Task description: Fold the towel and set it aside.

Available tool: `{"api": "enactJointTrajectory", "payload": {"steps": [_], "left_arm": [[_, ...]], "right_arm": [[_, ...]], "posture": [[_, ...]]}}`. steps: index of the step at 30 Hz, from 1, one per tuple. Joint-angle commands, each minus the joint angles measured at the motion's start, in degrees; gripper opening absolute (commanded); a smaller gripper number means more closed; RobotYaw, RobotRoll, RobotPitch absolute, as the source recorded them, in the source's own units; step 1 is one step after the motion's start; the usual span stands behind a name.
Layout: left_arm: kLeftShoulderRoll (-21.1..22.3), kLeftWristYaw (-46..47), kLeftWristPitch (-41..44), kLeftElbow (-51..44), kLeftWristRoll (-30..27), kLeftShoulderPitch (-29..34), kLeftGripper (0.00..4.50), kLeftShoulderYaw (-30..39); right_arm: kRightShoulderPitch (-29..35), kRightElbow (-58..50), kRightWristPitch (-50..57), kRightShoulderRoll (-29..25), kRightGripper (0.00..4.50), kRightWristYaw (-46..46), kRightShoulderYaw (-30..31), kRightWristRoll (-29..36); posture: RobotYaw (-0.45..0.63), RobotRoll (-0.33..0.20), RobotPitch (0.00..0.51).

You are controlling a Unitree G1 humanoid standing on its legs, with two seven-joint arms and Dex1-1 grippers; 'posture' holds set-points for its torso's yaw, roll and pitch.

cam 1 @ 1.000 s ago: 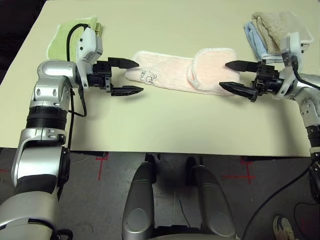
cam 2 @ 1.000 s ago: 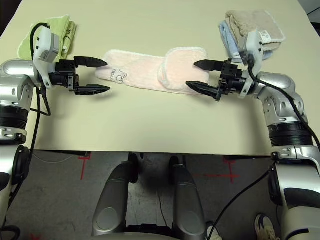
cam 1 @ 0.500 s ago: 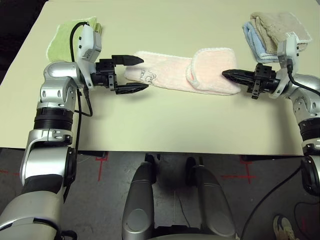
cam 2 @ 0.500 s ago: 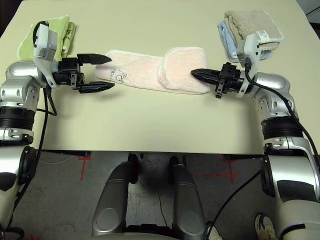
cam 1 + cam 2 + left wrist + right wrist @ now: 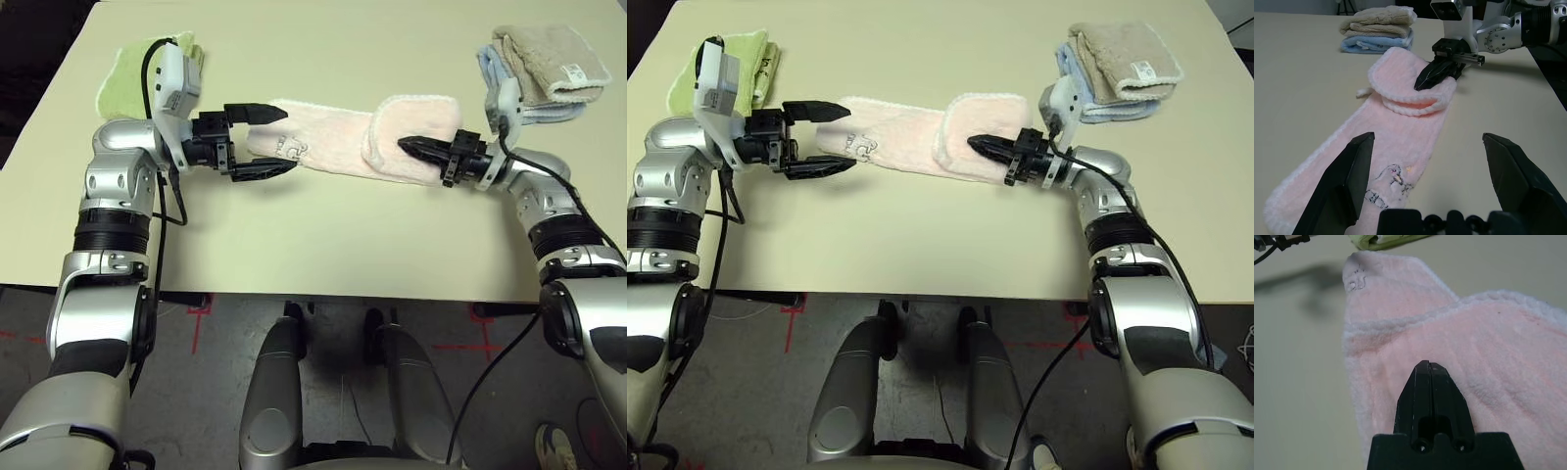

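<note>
The pale pink towel (image 5: 333,157) lies in a long strip across the table, its right end folded back over itself into a flap (image 5: 1405,83). The small dark logo (image 5: 287,148) sits at its left end. My left gripper (image 5: 287,140) is open at that end, one finger on the far side of the towel's corner and one on the near side. The left wrist view shows the strip between its fingers (image 5: 1359,161). My right gripper (image 5: 403,145) is shut, its tips together and resting on top of the folded flap (image 5: 1488,347), with nothing between them.
A folded green towel (image 5: 122,78) lies at the far left behind my left arm. A stack of beige and light-blue folded towels (image 5: 544,64) sits at the far right. Bare tabletop (image 5: 323,245) runs from the pink towel to the front edge.
My right gripper has shut and moved left onto the folded end of the towel. My left gripper, still open, has edged right to the towel's logo end.
</note>
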Motion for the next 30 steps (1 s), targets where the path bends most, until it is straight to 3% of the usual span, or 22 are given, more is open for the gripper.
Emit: {"api": "enactJointTrajectory", "payload": {"steps": [1,7,12,22,30], "left_arm": [[1.06,-0.52,0.64,-2.10,-0.19,0.65,4.50,-0.10],[0.80,-0.19,0.48,-1.90,0.08,0.57,4.50,-0.36],[0.44,-0.01,0.33,-2.00,0.11,0.75,4.50,-0.54],[0.61,0.01,0.54,-2.13,0.35,0.65,4.50,-0.81],[1.16,0.34,1.41,-3.05,0.40,1.18,4.50,-0.88]], "right_arm": [[1.88,3.53,0.38,-1.50,0.03,1.03,0.20,-2.29],[-0.85,0.20,3.54,-2.03,0.03,2.62,-2.58,0.73],[-3.02,-2.26,8.37,-2.20,0.03,-1.71,-6.81,3.48],[-5.20,0.08,10.48,1.77,0.03,-15.32,-8.70,2.87],[-7.79,5.47,13.50,5.03,0.03,-25.76,-4.80,-3.55]], "posture": [[0.11,0.000,0.316],[0.09,0.000,0.317],[0.09,0.000,0.317],[0.09,0.000,0.318],[0.10,0.000,0.322]]}}
